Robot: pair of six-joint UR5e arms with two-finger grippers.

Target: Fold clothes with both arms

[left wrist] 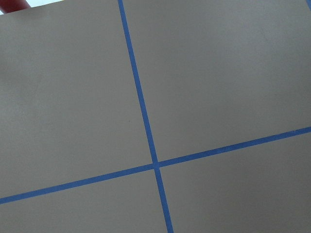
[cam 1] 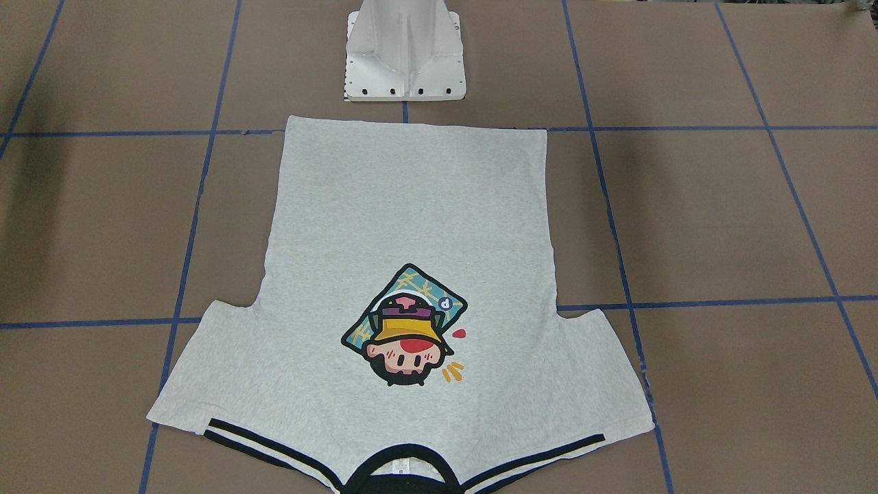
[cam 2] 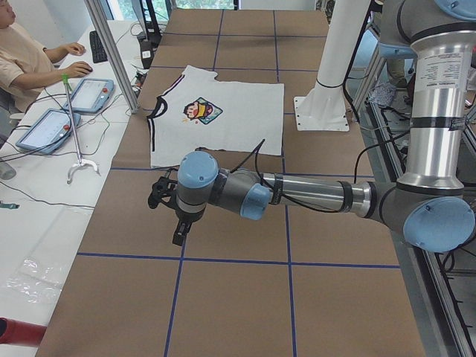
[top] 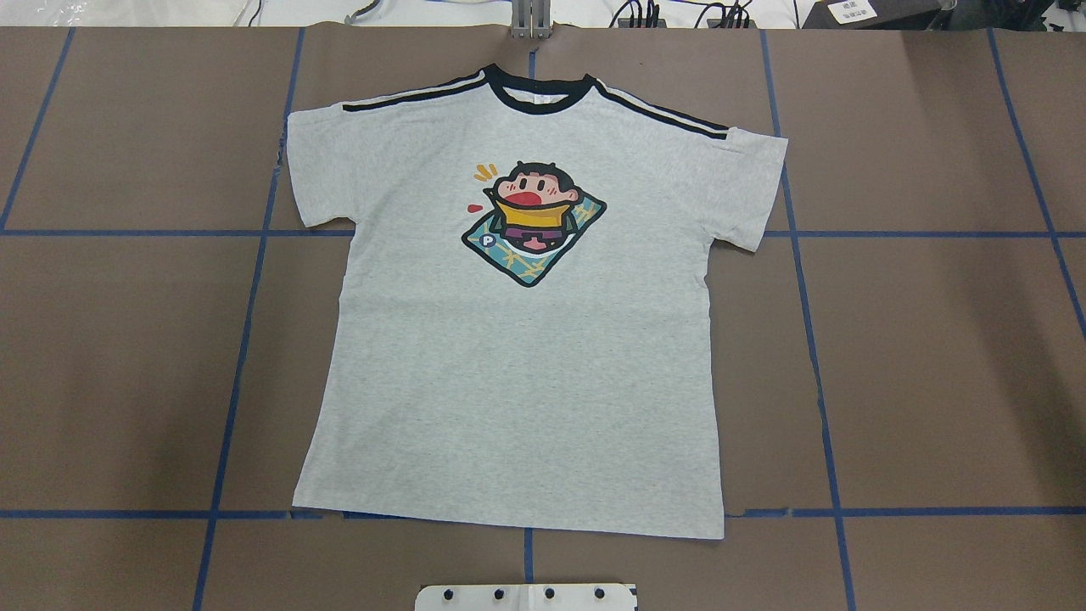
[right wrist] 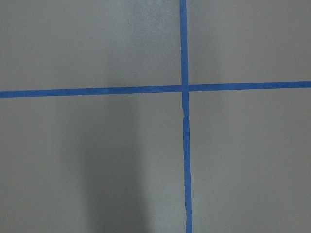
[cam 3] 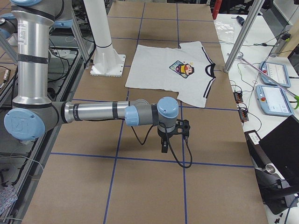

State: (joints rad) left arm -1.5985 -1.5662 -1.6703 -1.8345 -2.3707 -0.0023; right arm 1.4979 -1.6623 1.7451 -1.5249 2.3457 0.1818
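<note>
The light grey T-shirt lies flat and spread out, print side up, on the brown table; its black neckband is on the side away from the robot. It also shows in the front-facing view and in both side views. My left gripper hangs over bare table well off the shirt's left side. My right gripper hangs over bare table off its right side. Both show only in the side views, so I cannot tell whether they are open or shut. Both wrist views show brown table and blue tape lines, the left one also a red object and a bit of white surface in its top left corner.
The white pedestal base stands just behind the shirt's hem. A side bench holds tablets, cables and a keyboard, with a seated person at it. Metal frame posts stand at the table's far edge.
</note>
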